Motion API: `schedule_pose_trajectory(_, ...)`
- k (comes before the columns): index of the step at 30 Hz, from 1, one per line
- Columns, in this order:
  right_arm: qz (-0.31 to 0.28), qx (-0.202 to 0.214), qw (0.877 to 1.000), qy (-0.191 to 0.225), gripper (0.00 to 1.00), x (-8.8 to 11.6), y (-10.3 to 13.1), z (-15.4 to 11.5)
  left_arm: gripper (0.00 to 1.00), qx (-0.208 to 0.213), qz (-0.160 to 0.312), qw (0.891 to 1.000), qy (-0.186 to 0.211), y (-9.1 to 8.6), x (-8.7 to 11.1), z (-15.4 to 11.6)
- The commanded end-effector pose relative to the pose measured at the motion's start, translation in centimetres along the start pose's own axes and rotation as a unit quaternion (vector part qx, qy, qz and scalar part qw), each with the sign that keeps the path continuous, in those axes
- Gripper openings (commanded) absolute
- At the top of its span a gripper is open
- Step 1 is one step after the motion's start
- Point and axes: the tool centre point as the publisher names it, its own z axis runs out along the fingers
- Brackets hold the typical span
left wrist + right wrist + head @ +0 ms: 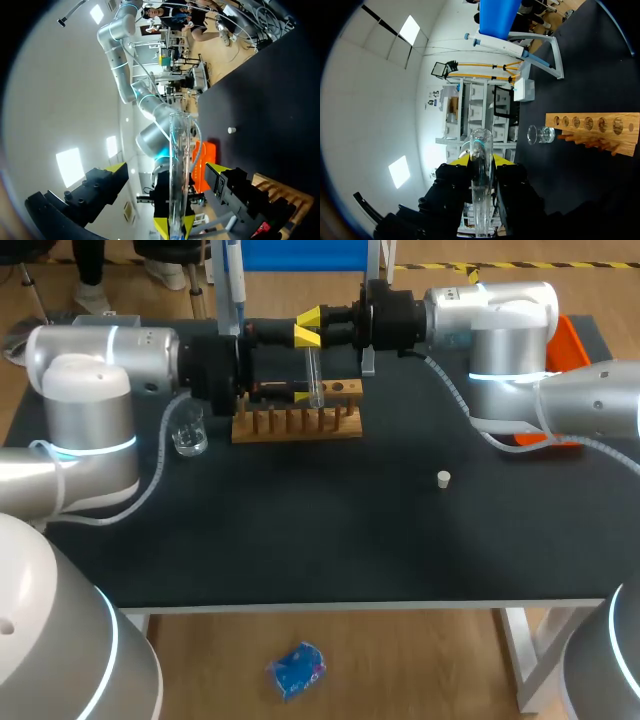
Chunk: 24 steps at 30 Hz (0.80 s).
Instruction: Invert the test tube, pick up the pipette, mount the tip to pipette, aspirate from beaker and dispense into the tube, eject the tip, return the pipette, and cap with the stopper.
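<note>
Tube [314, 375]: gripped by the right tool [306, 327].
Left tool [165, 168]: held released, spread around the tube.
Done: nothing yet (inversion judged in hand).
Remaining: pipette [237, 285], beaker [188, 432], stopper [444, 478].

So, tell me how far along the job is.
Nothing finished. In hand: the right gripper holds the tube above the rack, the inverting step. Still to do: the pipette hangs on its stand, the beaker stands untouched, the stopper lies loose on the table.
</note>
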Motion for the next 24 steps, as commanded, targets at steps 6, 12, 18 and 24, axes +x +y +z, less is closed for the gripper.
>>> schedule_pose_trajectory(6, 0.0, 0.001, 1.0, 0.0, 0.0, 0.01, 0.04, -0.04, 1.0, 0.003, 0.001, 1.0, -0.002, -0.27, -0.21, 0.21)
schedule_pose_trajectory(12, 0.0, 0.001, 1.0, 0.0, 0.0, 0.01, 0.04, -0.04, 1.0, 0.003, 0.001, 1.0, -0.002, -0.27, -0.21, 0.21)
schedule_pose_trajectory(18, 0.0, 0.001, 1.0, 0.0, 0.0, 0.01, 0.04, -0.04, 1.0, 0.003, 0.001, 1.0, -0.002, -0.27, -0.21, 0.21)
schedule_pose_trajectory(24, 0.0, 0.001, 1.0, 0.0, 0.0, 0.01, 0.04, -0.04, 1.0, 0.003, 0.001, 1.0, -0.002, -0.27, -0.21, 0.21)
